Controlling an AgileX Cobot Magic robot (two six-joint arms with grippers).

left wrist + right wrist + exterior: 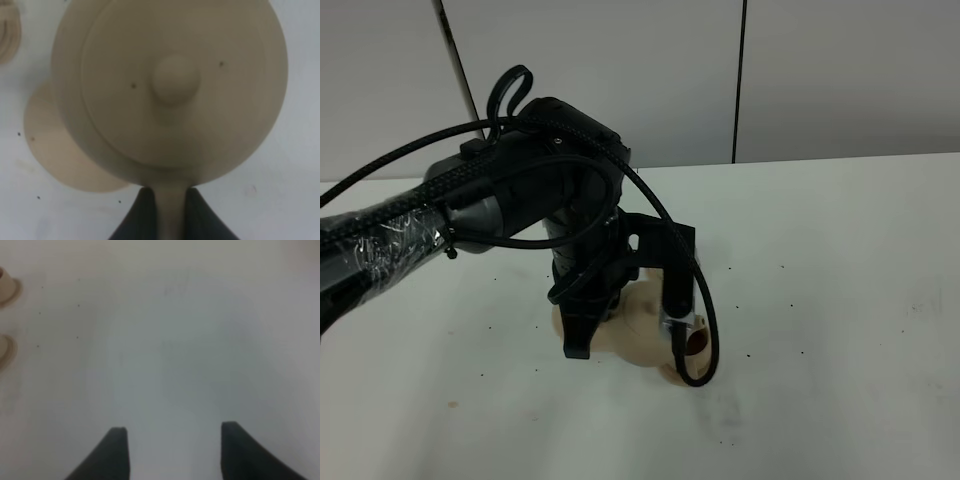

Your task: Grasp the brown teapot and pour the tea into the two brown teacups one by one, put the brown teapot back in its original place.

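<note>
The left gripper (169, 220) is clenched on the handle of the brown teapot (170, 90), holding it just beside and partly over its round saucer plate (55, 150). The right gripper (172, 450) hangs released over the bare white table (200, 340), the two brown teacups (6, 315) at the edge of its view. One cup (695, 340) shows dark tea, so pouring looks at least partly done; whether the second is filled is hidden, and the teapot is not yet back on its plate.

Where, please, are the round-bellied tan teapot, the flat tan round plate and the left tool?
Round-bellied matte tan teapot (172, 80): left wrist view, lid knob.
Flat round tan plate (55, 150): left wrist view, bare rim.
Left tool (170, 212): left wrist view, between fingertips, on the handle.
</note>
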